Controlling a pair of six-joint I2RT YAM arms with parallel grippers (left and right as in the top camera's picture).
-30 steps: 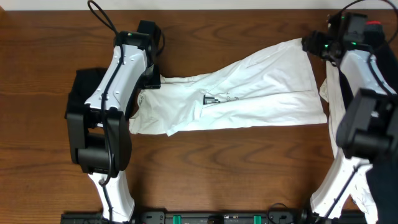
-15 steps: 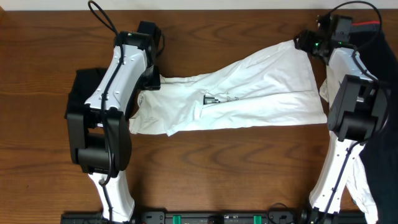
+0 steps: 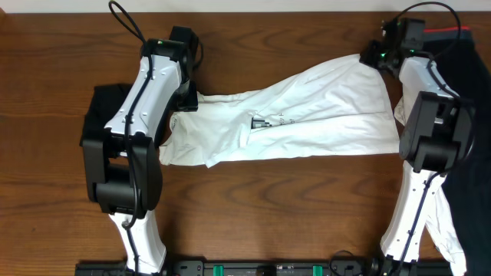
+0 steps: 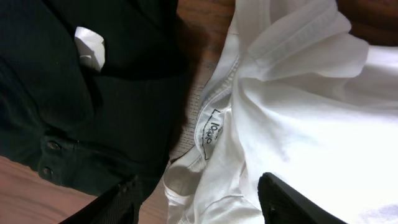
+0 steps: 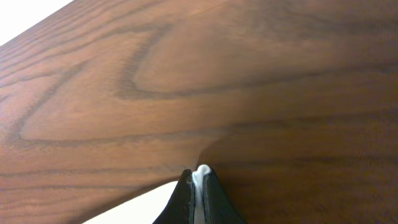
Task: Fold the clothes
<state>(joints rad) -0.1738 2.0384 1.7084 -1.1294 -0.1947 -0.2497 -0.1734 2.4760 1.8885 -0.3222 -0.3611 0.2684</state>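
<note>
Overhead view. Shows a white shirt (image 3: 307,115) lying rumpled across the brown worktop (image 3: 268,207), collar end to the left, with a small logo (image 3: 265,121) near the middle. Places the left end effector (image 3: 186,98) over the collar end, just beside a black garment (image 3: 96,107) at the left edge. Places the right end effector (image 3: 367,55) at the shirt's upper right corner, with more dark cloth (image 3: 472,92) along the right edge.

Left wrist view. Looks down on the collar (image 4: 217,93) and its label (image 4: 210,132), which lie a small gap away from the black garment. Shows both fingers (image 4: 124,199) spread wide above the cloth, holding nothing.

Right wrist view. Shows the fingers (image 5: 183,199) pressed together on a thin sliver of white shirt edge, with bare worktop beyond.

Risks, as a judgement only. Looks like a shallow pinch on the right, and could slip free under a pull and drop the corner. May catch just one layer, leaving the lower layer behind and skewing the fold. On the left, could snag the black garment together with the collar, given how closely the two lie. With one end held and the other loose, seems likely to drag the whole shirt along the worktop rather than straighten it.
</note>
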